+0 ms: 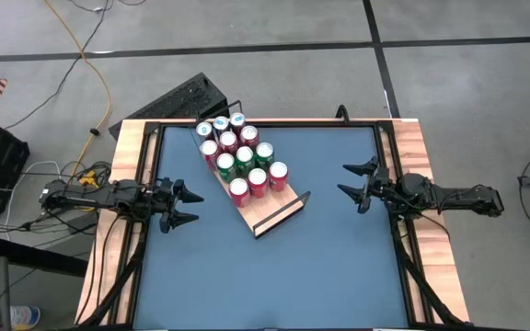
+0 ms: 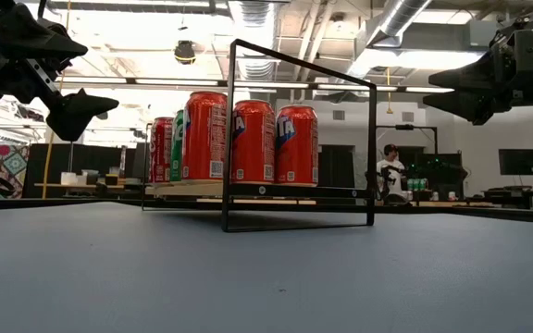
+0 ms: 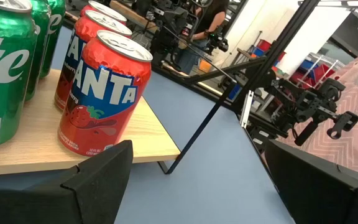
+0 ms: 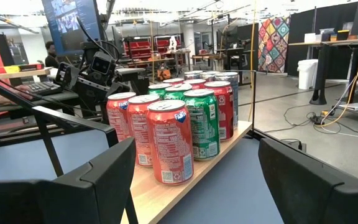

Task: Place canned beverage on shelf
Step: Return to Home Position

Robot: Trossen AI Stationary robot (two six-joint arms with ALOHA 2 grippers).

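**Both grippers empty, loaded shelf between them**

My left gripper (image 1: pixel 194 206) hovers just in from the left edge of the blue-topped bench (image 1: pixel 320 267), its jaws spread wide and holding nothing. It points across at the flat light-wood shelf with thin black end rails (image 1: pixel 267 210), and it is the nearer of my two arms to it. The shelf lies left of the bench's middle, its long axis running diagonally from the far edge toward the centre. It carries upright red soda cans (image 1: pixel 258 180) and green soda cans (image 1: pixel 244 156) packed in close rows, with a bare strip of board at its near end. Well to the right, my right gripper (image 1: pixel 344 179) hangs near the right edge, jaws equally spread and empty, facing the shelf's long side. I judge the stocking finished, so only the retreat is left. The cans sit ahead of both pairs of fingers, so each arm should pull straight back, the left with less room to spare.
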